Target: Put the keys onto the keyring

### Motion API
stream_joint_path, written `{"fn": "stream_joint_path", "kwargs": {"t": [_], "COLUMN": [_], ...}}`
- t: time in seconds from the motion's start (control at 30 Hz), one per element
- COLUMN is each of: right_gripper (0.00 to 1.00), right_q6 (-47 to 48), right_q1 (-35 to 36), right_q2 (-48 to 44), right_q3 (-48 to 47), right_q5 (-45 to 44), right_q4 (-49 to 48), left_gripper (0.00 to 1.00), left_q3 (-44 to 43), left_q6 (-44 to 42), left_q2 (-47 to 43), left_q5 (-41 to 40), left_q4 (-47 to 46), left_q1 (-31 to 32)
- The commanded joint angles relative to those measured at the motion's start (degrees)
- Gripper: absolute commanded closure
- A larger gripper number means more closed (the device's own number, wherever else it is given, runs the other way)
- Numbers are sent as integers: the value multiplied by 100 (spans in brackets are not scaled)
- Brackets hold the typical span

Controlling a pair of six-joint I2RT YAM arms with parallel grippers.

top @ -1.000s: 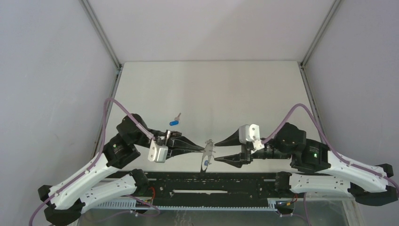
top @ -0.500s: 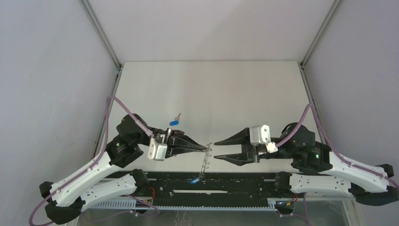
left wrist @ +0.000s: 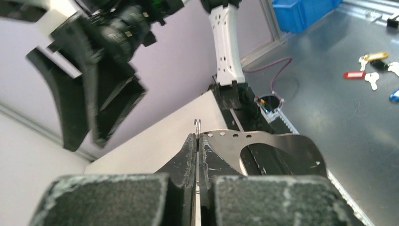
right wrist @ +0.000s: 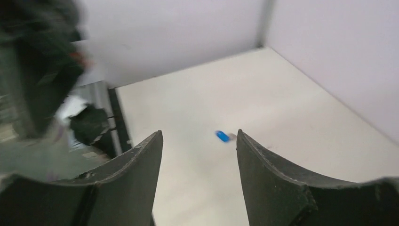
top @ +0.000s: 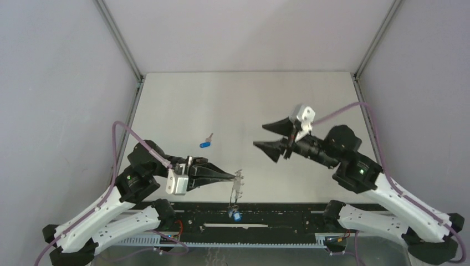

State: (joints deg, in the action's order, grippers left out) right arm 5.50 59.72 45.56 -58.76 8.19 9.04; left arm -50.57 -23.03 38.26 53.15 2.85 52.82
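Note:
My left gripper (top: 237, 177) is shut on the rim of the keyring (top: 236, 190), a thin grey metal hoop hanging edge-on below the fingertips. In the left wrist view the gripper (left wrist: 197, 139) pinches the keyring (left wrist: 282, 141) beside a small wire loop (left wrist: 198, 125). One key with a blue tag (top: 235, 213) dangles from the hoop's lower end over the near rail. The other blue-tagged key (top: 205, 143) lies on the table, also seen in the right wrist view (right wrist: 222, 136). My right gripper (top: 267, 136) is open and empty, raised over the table (right wrist: 198, 137).
A black rail (top: 277, 219) runs along the near edge under the hanging key. Grey walls and metal posts (top: 119, 41) enclose the table. The right gripper shows at upper left in the left wrist view (left wrist: 84, 94).
My right gripper drew back from the keyring, then rose and swung toward the back right, open. The keyring with its key still hangs from my left gripper, which barely moved.

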Motion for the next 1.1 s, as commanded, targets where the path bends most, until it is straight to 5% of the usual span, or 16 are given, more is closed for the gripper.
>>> {"fn": "stream_joint_path", "kwargs": {"t": [0.0,0.37,0.63,1.07], "right_gripper": [30,31,37,41], "right_q6": [-1115,-862,-892,-762], "right_q1": [-1407,-1525,-1310,-862], "right_q2": [726,3953,6815,8653], "right_q3": [-114,-421,-2626,-4941], "right_q5": [851,946,874,168], "right_q4": [-235,-1516,-407,907], "left_gripper": [100,100,100,100], "left_q3": [304,1205,1412,1619], "left_q6": [-371,205,658,1280], "left_q2": [-373,-1237,-1534,-1732], "left_q5": [-32,-269,-402,-497], "left_q4": [664,538,365,-203], "left_q1": [-259,-602,-788,-789]}}
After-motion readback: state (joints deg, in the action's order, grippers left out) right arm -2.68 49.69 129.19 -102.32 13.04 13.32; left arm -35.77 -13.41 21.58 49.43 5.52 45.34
